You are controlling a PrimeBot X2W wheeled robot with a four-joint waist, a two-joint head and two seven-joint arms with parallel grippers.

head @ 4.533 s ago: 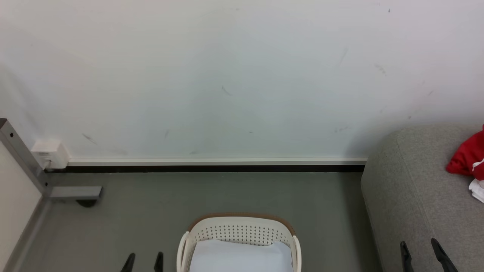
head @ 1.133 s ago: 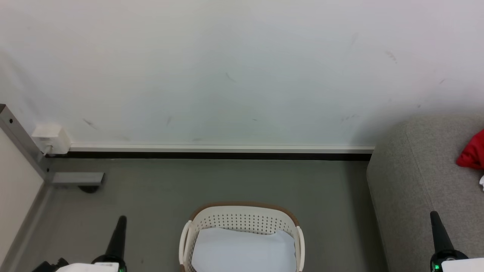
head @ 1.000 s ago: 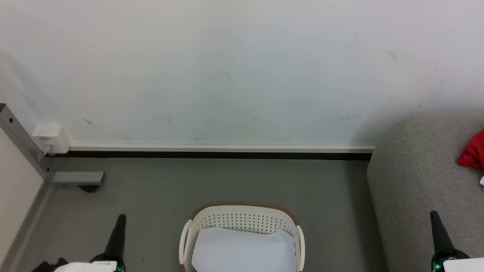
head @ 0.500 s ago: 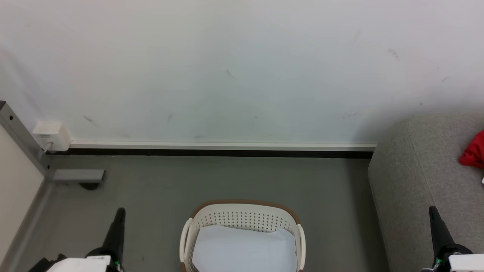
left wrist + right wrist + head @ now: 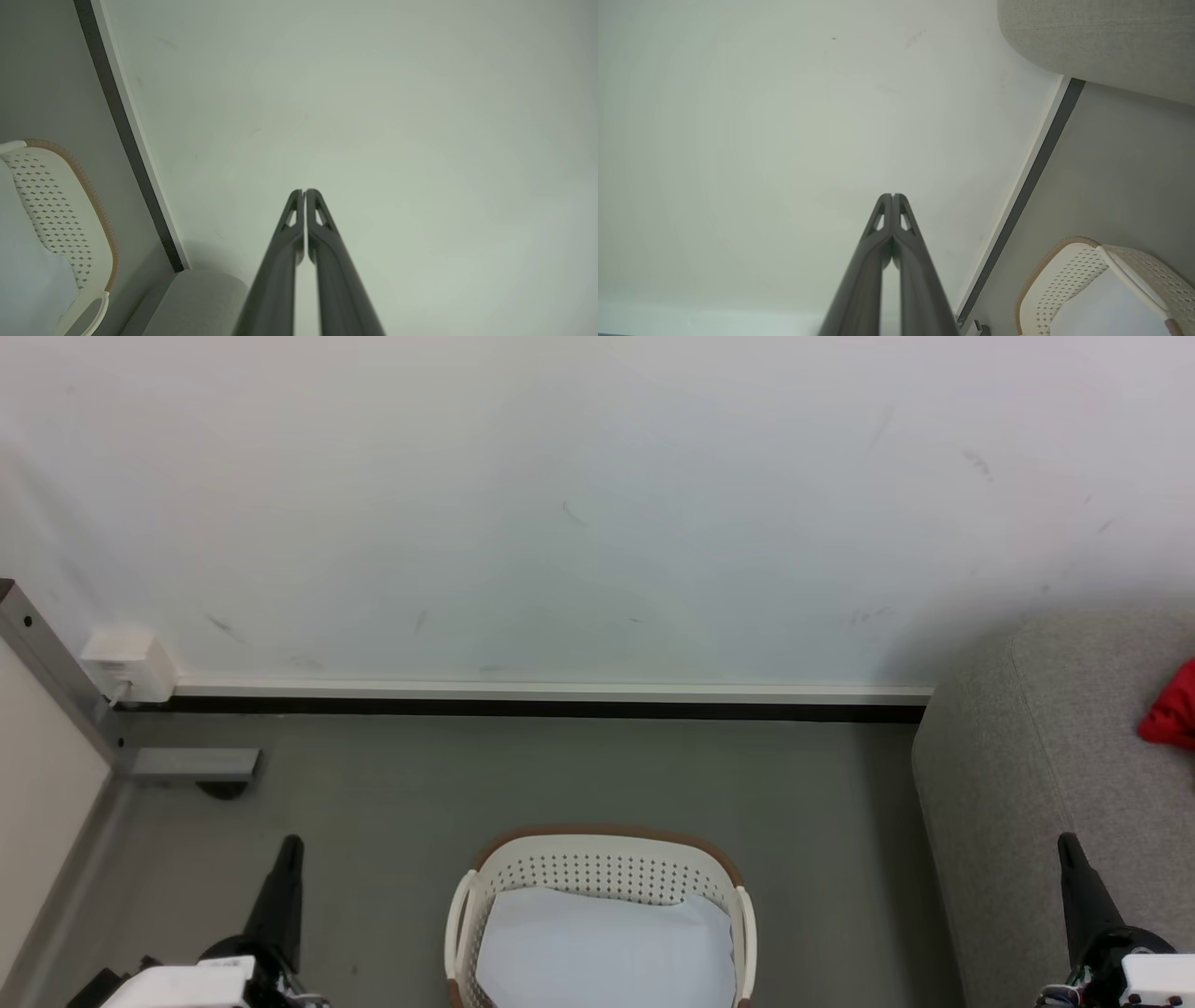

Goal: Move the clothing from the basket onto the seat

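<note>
The cream-white basket with a brown rim stands on the floor at the bottom centre, and a pale bluish-white sheet lies inside it. A piece of red clothing rests on the grey seat at the right edge. My left gripper is shut and empty, left of the basket. Shut and empty too, my right gripper hovers over the seat's near side. In the wrist views the left gripper and the right gripper point at the white wall, with the basket off to one side.
A white wall with a dark skirting strip runs behind the grey floor. A grey metal post with a foot and a white box stand at the left.
Both grippers went from open to shut since the oldest frame and have risen a little in the head view over the last second. The head view has shifted slightly.
</note>
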